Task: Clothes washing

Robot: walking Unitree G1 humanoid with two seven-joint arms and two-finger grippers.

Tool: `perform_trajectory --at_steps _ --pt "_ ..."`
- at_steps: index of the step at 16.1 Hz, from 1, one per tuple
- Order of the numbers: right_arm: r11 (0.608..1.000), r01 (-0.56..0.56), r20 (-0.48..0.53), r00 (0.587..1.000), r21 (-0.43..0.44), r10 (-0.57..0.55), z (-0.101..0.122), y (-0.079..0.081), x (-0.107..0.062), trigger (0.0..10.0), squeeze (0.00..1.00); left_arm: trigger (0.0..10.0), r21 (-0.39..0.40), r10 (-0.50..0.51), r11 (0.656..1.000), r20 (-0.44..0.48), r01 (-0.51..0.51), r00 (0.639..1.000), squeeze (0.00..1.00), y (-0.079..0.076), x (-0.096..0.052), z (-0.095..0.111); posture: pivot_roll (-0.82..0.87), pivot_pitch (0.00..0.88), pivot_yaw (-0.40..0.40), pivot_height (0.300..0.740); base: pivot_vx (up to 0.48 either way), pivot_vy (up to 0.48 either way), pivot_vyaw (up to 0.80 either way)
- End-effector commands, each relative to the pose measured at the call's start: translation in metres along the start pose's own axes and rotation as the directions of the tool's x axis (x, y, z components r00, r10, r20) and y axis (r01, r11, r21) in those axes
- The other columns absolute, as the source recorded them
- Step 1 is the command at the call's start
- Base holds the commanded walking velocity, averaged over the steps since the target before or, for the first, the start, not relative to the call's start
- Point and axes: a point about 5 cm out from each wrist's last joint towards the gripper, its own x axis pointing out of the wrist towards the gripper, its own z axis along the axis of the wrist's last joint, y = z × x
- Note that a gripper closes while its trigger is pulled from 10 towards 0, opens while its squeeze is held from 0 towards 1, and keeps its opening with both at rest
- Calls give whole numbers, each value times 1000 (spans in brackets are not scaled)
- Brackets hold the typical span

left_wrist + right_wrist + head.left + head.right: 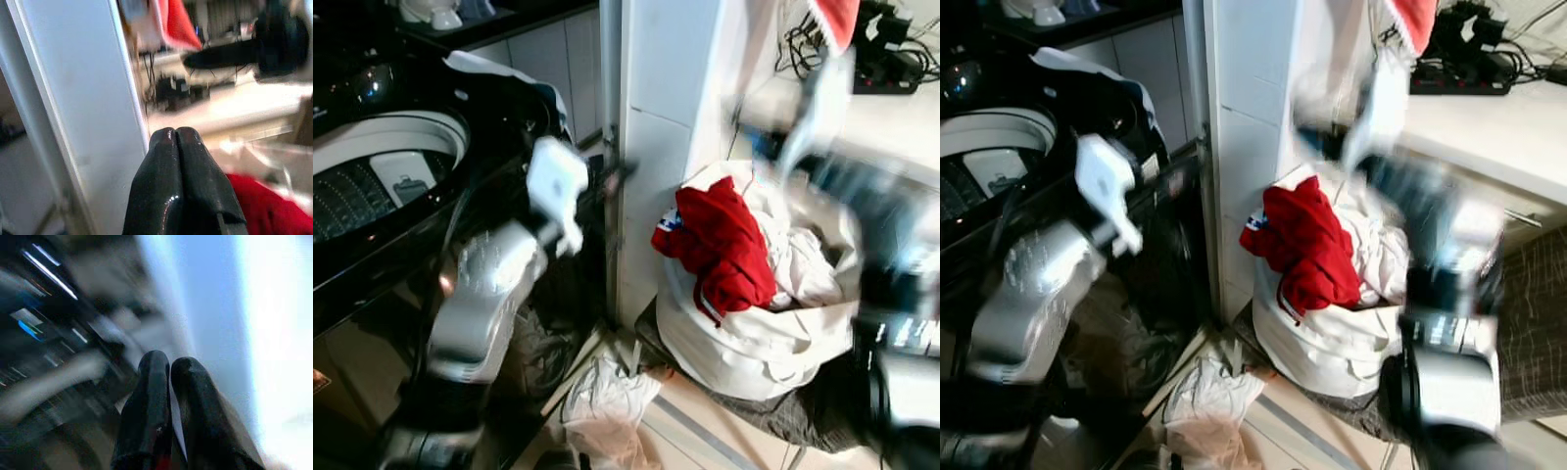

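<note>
Far left of the head frames: top-loading washing machine (pixel 372 166), lid up, drum open, no clothes visible inside as far as can be told. Left of centre: left gripper (pixel 177 142) raised beside the white pillar (pixel 656 147), fingers pressed together on nothing. Right of centre: white laundry bag (pixel 754 343) on a low grey seat, heaped with pale clothes, a crumpled red garment (pixel 720 245) draped over the near rim. Lower centre: a pale plastic bag (pixel 607 406) lying on the floor. Upper right: right gripper (pixel 168 367) lifted high and blurred, fingers closed tight, clear of a red-and-white cloth (pixel 832 20) hanging above. Judged early: loading barely begun, nearly the whole heap left to move.
</note>
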Motion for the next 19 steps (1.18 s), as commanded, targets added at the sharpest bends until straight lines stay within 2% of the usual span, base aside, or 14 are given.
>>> perform_trajectory --at_steps 1,3,4,5,6,7,8,9,11,13,19 --pt "998 -21 -8 1000 51 21 -1 1 -2 0 0 10000 -16 5 1000 -14 -5 1000 0 2 -1 -4 24 0 13 740 0 0 0" --pt "999 -5 -13 1000 -37 5 10 4 -1 0 0 10000 -17 -13 1000 -24 12 1000 0 -1 0 -7 4 0 17 740 0 0 0" --pt "984 85 -78 992 -157 -98 0 -7 -3 7725 0 10000 -20 -20 1000 -35 19 999 0 -3 1 -11 -5 0 19 740 0 0 0" --pt "888 203 -243 915 -413 -322 -42 -40 -17 10000 1000 10000 -4 -69 998 -102 69 992 0 -12 -2 -23 -7 0 17 740 0 0 0" --pt "862 208 -292 882 -461 -369 -56 -49 -24 10000 1000 10000 4 -88 996 -125 89 988 0 -15 -3 -28 -6 0 16 740 0 0 0" --pt "866 216 -330 861 -451 -387 -69 -55 -30 10000 1000 10000 7 -98 995 -148 100 984 0 -18 -4 -32 -5 0 17 740 0 0 0" --pt "875 224 -349 853 -430 -389 -75 -57 -33 10000 1000 10000 7 -101 995 -158 104 982 0 -19 -5 -34 -5 0 17 740 0 0 0" --pt "888 280 -385 823 -364 -417 -94 -68 -42 10000 1000 10000 8 -134 990 -209 139 969 0 -24 -11 -43 -4 0 28 740 0 0 0" --pt "888 340 -418 790 -311 -449 -113 -82 -52 10000 1000 10000 -24 -175 984 -241 175 955 0 -30 -15 -49 0 0 33 740 0 0 0" --pt "887 337 -426 785 -317 -451 -120 -88 -53 10000 1000 10000 -46 -191 982 -248 185 950 0 -32 -17 -51 11 0 30 740 0 0 0" --pt "916 269 -400 836 -299 -376 -129 -91 -40 10000 1000 10000 -43 -209 978 -301 206 930 0 -37 -30 -60 36 0 9 740 0 0 0"
